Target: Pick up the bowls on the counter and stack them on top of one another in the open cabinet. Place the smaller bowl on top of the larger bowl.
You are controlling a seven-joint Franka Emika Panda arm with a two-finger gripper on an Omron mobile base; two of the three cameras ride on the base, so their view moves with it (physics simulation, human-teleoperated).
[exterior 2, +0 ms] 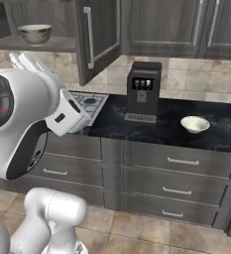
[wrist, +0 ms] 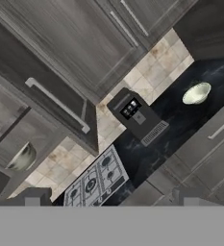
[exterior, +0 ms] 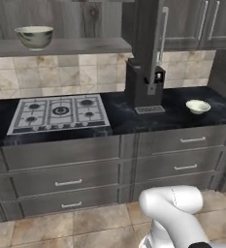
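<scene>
The larger bowl [exterior: 34,37] was seen already set on the shelf of the open cabinet [exterior: 61,46], up at the far left above the gas hob [exterior: 59,113]. Further right, past the black coffee machine [exterior: 145,85], the smaller bowl [exterior: 198,106] was left sitting upright on the counter [exterior: 119,116], well apart from the raised arm. The gripper [wrist: 111,198] was held back from the units with its fingers spread wide and nothing between them. The plain bowl was judged to lie ahead and off to the right, a round target with no long axis.
</scene>
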